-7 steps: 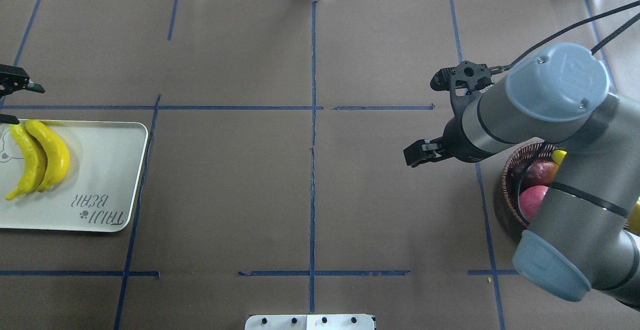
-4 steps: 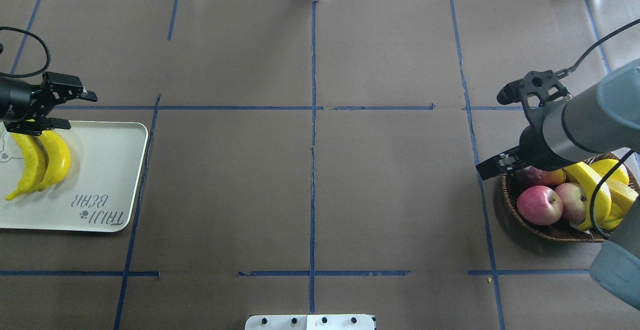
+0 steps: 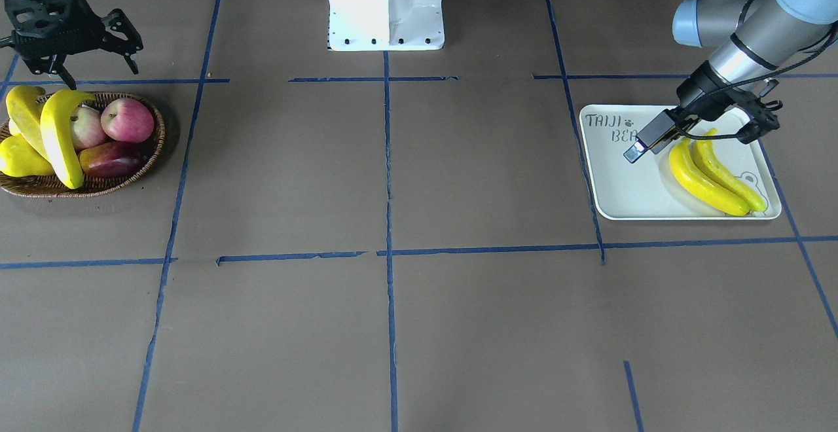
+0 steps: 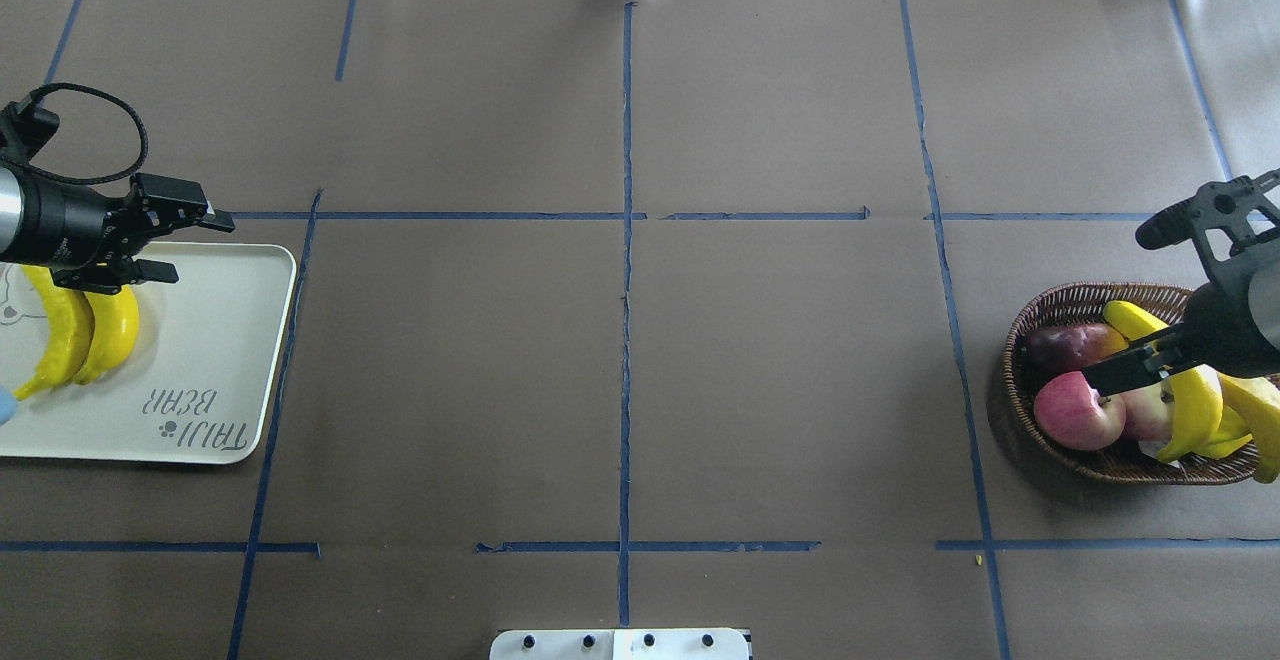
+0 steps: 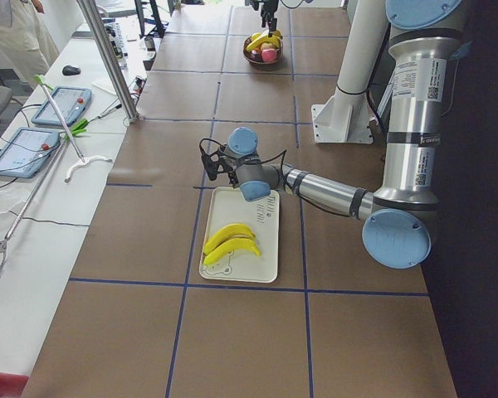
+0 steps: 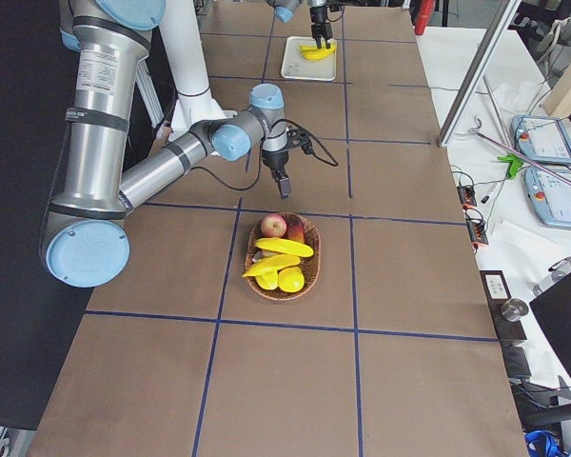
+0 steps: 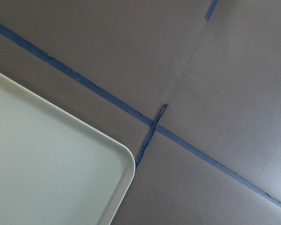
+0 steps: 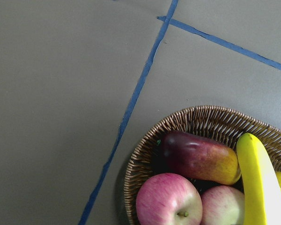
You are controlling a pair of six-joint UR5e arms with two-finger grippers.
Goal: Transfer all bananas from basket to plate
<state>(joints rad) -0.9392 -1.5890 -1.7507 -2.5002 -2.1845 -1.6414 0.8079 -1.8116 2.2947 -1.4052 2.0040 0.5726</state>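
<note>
Both grippers open and empty: left over the plate, right over the basket.

My left gripper [image 3: 697, 137] hangs with its fingers spread and nothing between them, above the end of the plate [image 3: 615, 183] that faces the bench's middle. The spread fingers are to the side of the two bananas [image 3: 710, 177], which lie side by side and touching on the plate, by the bench's left edge. My right gripper [image 3: 99, 69] is likewise spread wide and holds nothing, above the basket [image 3: 98, 186] by the bench's right edge. The other two bananas [image 3: 55, 131] are in that basket, draped across two apples [image 3: 124, 120], with a dark red-and-yellow fruit [image 3: 108, 160] and a yellow pear [image 3: 16, 157] beside them.
</note>
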